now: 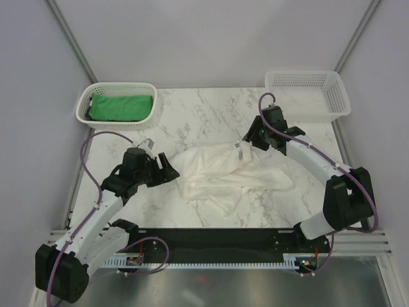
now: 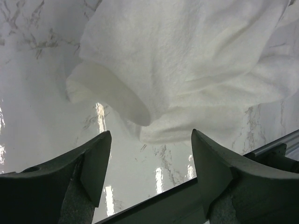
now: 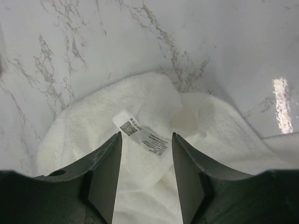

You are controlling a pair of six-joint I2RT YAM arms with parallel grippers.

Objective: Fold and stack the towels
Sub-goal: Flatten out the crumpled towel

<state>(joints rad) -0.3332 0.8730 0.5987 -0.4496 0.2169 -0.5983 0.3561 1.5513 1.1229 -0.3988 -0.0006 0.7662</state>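
Both arms' jaws spread at the white towel (image 1: 220, 176); green towel (image 1: 120, 107) lies in left basket (image 1: 82, 110).

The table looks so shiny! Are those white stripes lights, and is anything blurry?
Left wrist view: yes, bright glare streaks the table below the white towel. Right wrist view: another streak at right; the print on the tag is too small to read. Top view: even light, only soft shadows.

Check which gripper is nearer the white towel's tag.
Right. The right gripper hangs directly over the tag at the far right corner of the towel; the left gripper sits off its opposite, left edge.
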